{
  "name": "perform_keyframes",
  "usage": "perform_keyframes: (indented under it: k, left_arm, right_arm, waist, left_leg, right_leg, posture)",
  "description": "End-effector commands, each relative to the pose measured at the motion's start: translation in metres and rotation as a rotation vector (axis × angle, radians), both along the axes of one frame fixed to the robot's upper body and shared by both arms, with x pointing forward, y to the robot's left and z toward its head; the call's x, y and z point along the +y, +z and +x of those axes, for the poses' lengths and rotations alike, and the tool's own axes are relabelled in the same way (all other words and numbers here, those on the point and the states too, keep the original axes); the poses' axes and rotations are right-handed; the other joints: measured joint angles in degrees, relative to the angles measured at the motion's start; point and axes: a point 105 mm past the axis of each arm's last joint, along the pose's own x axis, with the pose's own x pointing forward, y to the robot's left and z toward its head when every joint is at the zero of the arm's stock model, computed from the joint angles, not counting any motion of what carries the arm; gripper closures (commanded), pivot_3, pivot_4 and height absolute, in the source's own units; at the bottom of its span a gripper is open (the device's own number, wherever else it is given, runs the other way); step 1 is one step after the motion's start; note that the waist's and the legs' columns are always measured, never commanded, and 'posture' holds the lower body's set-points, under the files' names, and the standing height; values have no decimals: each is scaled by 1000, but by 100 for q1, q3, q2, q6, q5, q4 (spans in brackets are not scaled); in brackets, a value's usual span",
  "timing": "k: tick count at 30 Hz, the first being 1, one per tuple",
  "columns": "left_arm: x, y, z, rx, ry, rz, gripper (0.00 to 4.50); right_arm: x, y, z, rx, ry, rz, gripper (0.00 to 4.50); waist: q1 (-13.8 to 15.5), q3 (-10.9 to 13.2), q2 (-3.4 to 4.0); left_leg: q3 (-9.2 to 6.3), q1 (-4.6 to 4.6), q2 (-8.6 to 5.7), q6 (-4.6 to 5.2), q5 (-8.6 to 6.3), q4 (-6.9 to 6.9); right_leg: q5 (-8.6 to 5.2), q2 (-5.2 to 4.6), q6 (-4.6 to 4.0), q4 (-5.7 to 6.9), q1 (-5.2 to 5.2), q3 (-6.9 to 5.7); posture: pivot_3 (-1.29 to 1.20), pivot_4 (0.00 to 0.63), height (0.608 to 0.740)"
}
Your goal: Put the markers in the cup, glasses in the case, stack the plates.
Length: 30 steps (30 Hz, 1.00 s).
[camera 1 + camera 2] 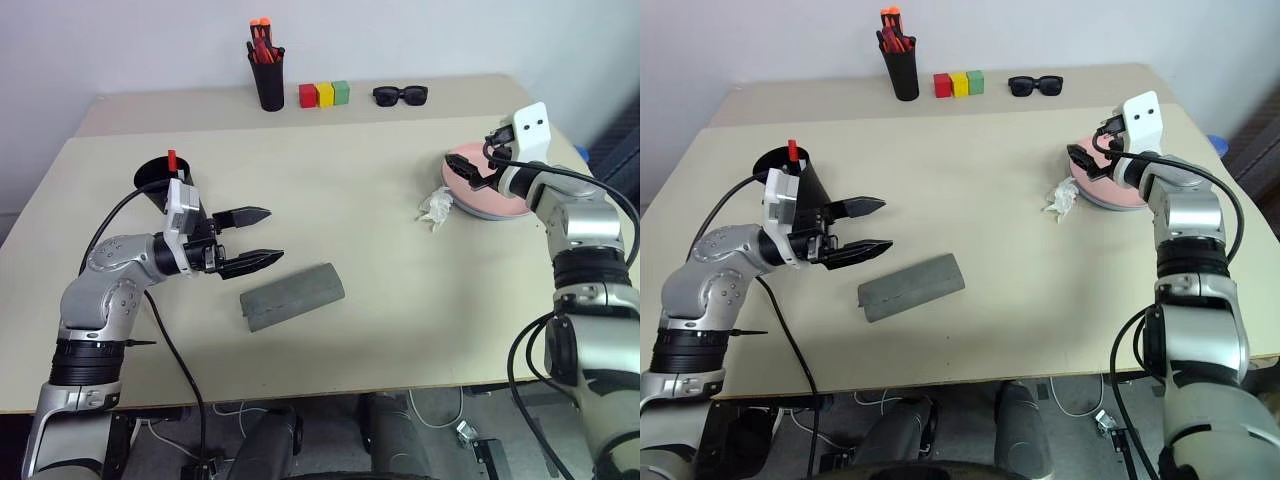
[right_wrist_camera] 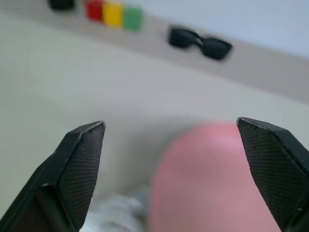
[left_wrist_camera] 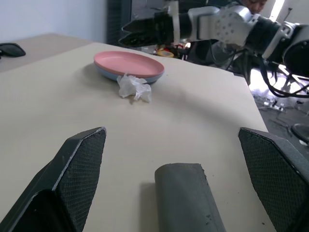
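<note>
The salmon pink plate [image 3: 126, 63] lies on the light blue plate [image 3: 107, 74] at the table's right side. My right gripper [image 2: 170, 126] hovers over their left edge, open, with nothing between its fingers. The grey case [image 1: 292, 296] lies shut in the middle front of the table. Just left of the case, my left gripper [image 1: 273, 235] is open and empty, pointing toward it. Behind my left wrist stands the black cup [image 1: 155, 178] with a red-ended marker [image 1: 172, 159] sticking out of it. The glasses are at the back of the table.
A crumpled white scrap [image 1: 435, 208] lies against the plates' left edge. Along the back stand a black pen holder with orange-red pens [image 1: 267, 75], red, yellow and green blocks [image 1: 324, 95] and black sunglasses [image 1: 400, 95].
</note>
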Motion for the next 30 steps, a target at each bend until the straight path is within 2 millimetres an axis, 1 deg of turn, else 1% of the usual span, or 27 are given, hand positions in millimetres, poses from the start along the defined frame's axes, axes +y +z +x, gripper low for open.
perform_keyframes:
  k: [1, 3, 5, 7, 8, 10, 12, 14, 15, 16, 18, 20, 21, 23, 24, 25, 26, 27, 28, 30]
  left_arm:
    - [1, 12, 0, -53, -3, -24, 0]
    - [0, 12, 1, -53, -7, -24, 0]
    - [-1, 13, 1, -53, -8, -22, 0]
    - [0, 13, 1, -52, -4, -21, 0]
    - [1, 13, 0, -51, 0, -17, 0]
    - [2, 12, 0, -48, 6, -13, 0]
    - [4, 12, -1, -50, 14, -7, 0]
    - [5, 12, -2, -47, 23, -5, 0]
    - [6, 12, -2, -48, 26, -4, 0]
    - [6, 12, -3, -48, 29, -4, 0]
    - [7, 12, -4, -50, 33, -2, 0]
    - [8, 11, -4, -51, 44, 2, 0]
    - [9, 11, -4, -50, 48, 1, 0]
    - [9, 11, -4, -50, 52, -4, 0]
    - [9, 12, -4, -50, 53, -6, 0]
    - [9, 12, -4, -50, 54, -9, 0]
    - [9, 12, -4, -50, 55, -10, 0]
    - [8, 12, -4, -50, 55, -13, 0]
    - [7, 12, -4, -50, 54, -15, 0]
    - [6, 12, -4, -51, 53, -17, 0]
  right_arm:
    - [19, -14, -10, 5, 61, -82, 26]
    - [24, -31, -13, 38, 70, -133, 26]
    - [24, -41, -14, 65, 63, -141, 26]
    - [25, -55, -13, 95, 57, -213, 26]
    - [21, -65, -11, 124, 29, -249, 26]
    - [18, -77, -7, 156, 3, -264, 26]
    - [16, -85, -5, 195, -15, -211, 533]
    - [13, -90, -1, 204, -35, -256, 1356]
    - [13, -89, 1, 200, -40, -244, 1947]
    - [14, -87, 2, 193, -40, -233, 2360]
    - [18, -84, 4, 183, -25, -222, 3451]
    - [24, -75, 4, 152, 15, -202, 4389]
    - [27, -70, 4, 140, 38, -172, 4461]
    - [32, -48, 4, 75, 73, -81, 4461]
    - [33, -41, 4, 56, 81, -49, 4461]
    - [29, -27, 5, 15, 72, -12, 4461]
    - [25, -18, 7, -11, 60, 17, 4461]
    - [17, -11, 8, -39, 27, 9, 4461]
    - [9, -7, 11, -59, -19, -13, 4461]
    - [-17, -10, 18, -51, -174, -63, 4461]
  waist:
    - [4, 0, 0]
    - [5, 1, 1]
    - [8, 1, 2]
    - [7, 1, 2]
    - [-5, 1, 2]
    - [-10, 1, 2]
    - [-11, 1, 2]
    - [-13, 0, 1]
    - [-8, 0, 0]
    - [-11, 0, 0]
    - [-16, 0, 0]
    - [-26, 0, 0]
    - [-25, 0, 0]
    - [-20, 0, 0]
    - [-17, 0, 0]
    - [-15, 0, 1]
    - [-12, 2, 4]
    - [-9, 3, 5]
    - [-5, 3, 5]
    - [-3, 3, 5]
  left_leg:
    - [2, 0, -1, 0, 0, 3]
    - [3, 0, -2, -1, 1, 7]
    - [4, -1, -3, -2, 2, 9]
    - [4, -1, -3, -3, 2, 9]
    - [4, 0, -3, -3, 2, 9]
    - [4, 1, -2, -3, 2, 8]
    - [4, 0, -2, -3, 2, 8]
    - [6, 2, -2, -3, 2, 8]
    - [6, 3, -2, -3, 2, 9]
    - [5, 3, -2, -4, 3, 9]
    - [5, 4, -2, -4, 3, 9]
    - [6, 4, -1, -4, 2, 8]
    - [6, 4, -1, -3, 2, 8]
    - [5, 3, -1, -4, 2, 8]
    - [5, 2, 0, -4, 2, 8]
    - [5, 2, 0, -4, 2, 8]
    - [5, 1, 0, -4, 2, 8]
    - [5, 0, -1, -4, 2, 8]
    - [5, 0, -1, -4, 2, 8]
    - [4, 0, -2, -3, 2, 8]
  right_leg:
    - [0, -1, 0, 4, 0, 1]
    - [0, -2, 0, 6, 0, 1]
    - [1, -2, 0, 7, -1, 1]
    - [1, -3, -1, 7, -1, 1]
    - [1, -2, -2, 8, -1, 1]
    - [1, -1, -2, 7, -1, 1]
    - [1, -1, -2, 7, -1, 1]
    - [2, -1, -3, 7, 0, 3]
    - [3, -1, -4, 7, 0, 3]
    - [3, -1, -4, 7, 1, 3]
    - [3, -1, -5, 7, 0, 3]
    - [3, 0, -5, 7, 0, 3]
    - [3, 0, -5, 7, 0, 3]
    - [3, 0, -5, 7, 0, 2]
    - [3, 0, -4, 6, 0, 3]
    - [3, 0, -5, 7, 0, 3]
    - [3, 0, -4, 6, -1, 3]
    - [3, -2, -4, 6, -1, 3]
    - [3, -2, -4, 6, -1, 2]
    - [3, -2, -4, 6, -2, 2]
  posture:
    - [0, 150, 740]
    - [0, 150, 740]
    - [0, 150, 740]
    - [0, 150, 740]
    - [0, 150, 740]
    - [0, 150, 740]
    - [0, 150, 740]
    - [0, 150, 740]
    - [0, 150, 740]
    - [0, 150, 740]
    - [0, 150, 740]
    - [0, 150, 740]
    - [0, 150, 740]
    - [0, 150, 740]
    - [0, 150, 740]
    - [0, 150, 740]
    - [0, 150, 740]
    - [0, 150, 740]
    - [0, 150, 740]
    - [0, 150, 740]
